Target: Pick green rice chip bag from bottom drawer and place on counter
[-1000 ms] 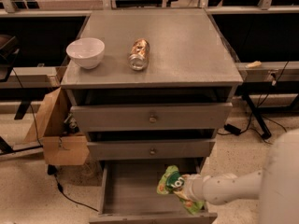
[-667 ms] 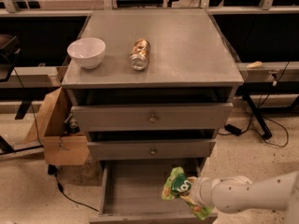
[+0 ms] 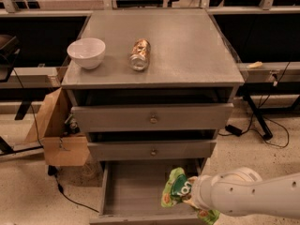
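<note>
The green rice chip bag (image 3: 177, 189) is light green with a dark green round logo. It stands upright over the right half of the open bottom drawer (image 3: 133, 191). My gripper (image 3: 193, 196) reaches in from the right on a white arm and is shut on the bag's right side. The bag's lower end pokes out below the wrist near the drawer's front edge. The counter (image 3: 187, 46) is the grey top of the cabinet above.
A white bowl (image 3: 86, 52) and a crushed metallic can (image 3: 140, 54) sit on the counter's left half. Two knobbed upper drawers stand slightly open. A cardboard box (image 3: 58, 130) leans at the cabinet's left. Cables lie on the floor to the right.
The arm has drawn back toward the drawer's front right with the bag in the gripper. The bag now sits a little higher and more upright.
</note>
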